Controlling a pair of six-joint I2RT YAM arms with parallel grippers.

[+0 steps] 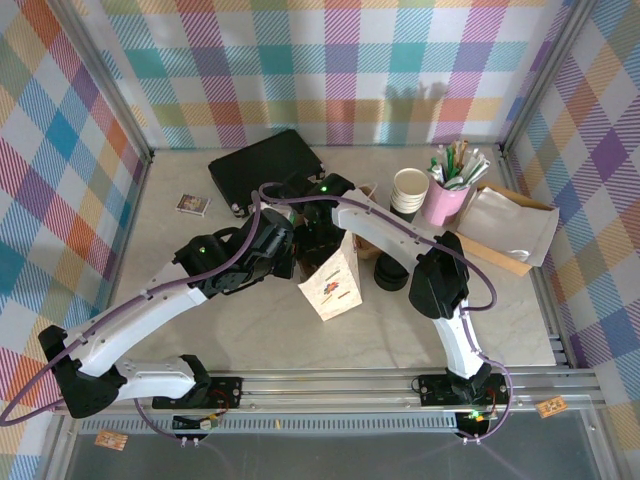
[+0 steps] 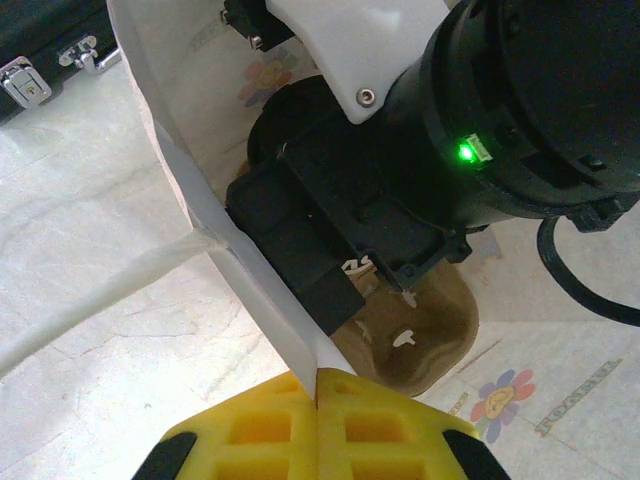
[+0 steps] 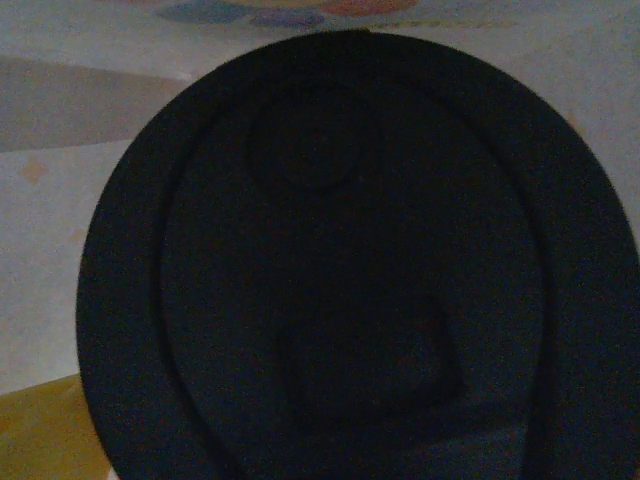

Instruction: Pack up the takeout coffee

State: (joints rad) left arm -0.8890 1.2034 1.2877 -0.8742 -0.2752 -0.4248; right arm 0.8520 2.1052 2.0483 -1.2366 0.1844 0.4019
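Right wrist camera looks straight down on the black lid of the coffee cup (image 3: pixel 350 270). So the cup stands upright inside the paper bag (image 1: pixel 335 290), directly beneath the right claw (image 2: pixel 330 270), with its long axis in line with that claw's reach. The jaws there are spread as wide as they go, and I cannot see whether the pads touch the cup. The left claw (image 2: pixel 317 390) is clamped on the bag's rim, propping the mouth open. I judge the next move to be a straight pull upward, clear of the bag walls.
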